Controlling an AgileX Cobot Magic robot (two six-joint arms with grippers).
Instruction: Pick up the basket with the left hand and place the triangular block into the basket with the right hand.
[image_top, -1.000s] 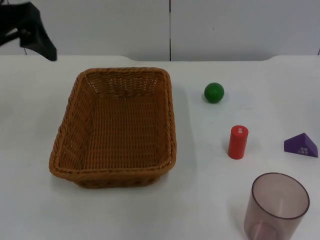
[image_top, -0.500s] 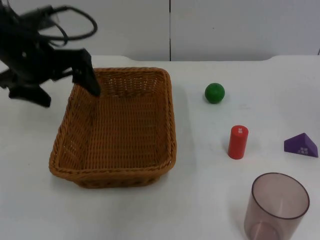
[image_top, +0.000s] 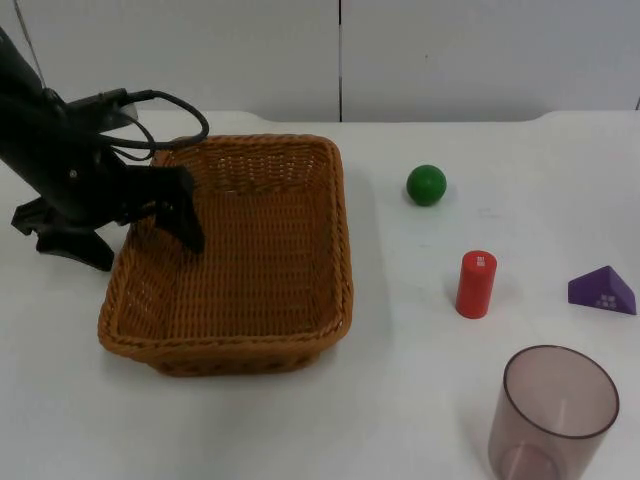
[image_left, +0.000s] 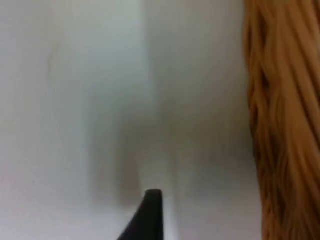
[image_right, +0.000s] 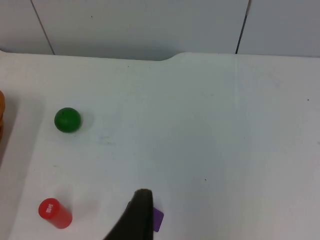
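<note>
One woven wicker basket (image_top: 235, 255) on the white counter (image_top: 400, 400); right of it one green ball (image_top: 427, 185), one red cylinder (image_top: 476, 285), one purple triangular block (image_top: 602, 291), one translucent cup (image_top: 553, 413). Left hand (image_top: 135, 222) straddles the basket's left rim, fingers spread, one inside, one outside, gripping nothing. Right hand (image_right: 137, 215) high above the table; spread unclear.

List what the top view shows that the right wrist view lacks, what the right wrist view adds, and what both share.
Top view, not right wrist: the left tool, open astride the left rim of the basket, and the tinted cup.
Right wrist, not top: the right tool, waiting high above the table.
Both: the green ball, the red cylinder, the triangular block, and the basket, just a bit of its rim in the wrist view.
</note>
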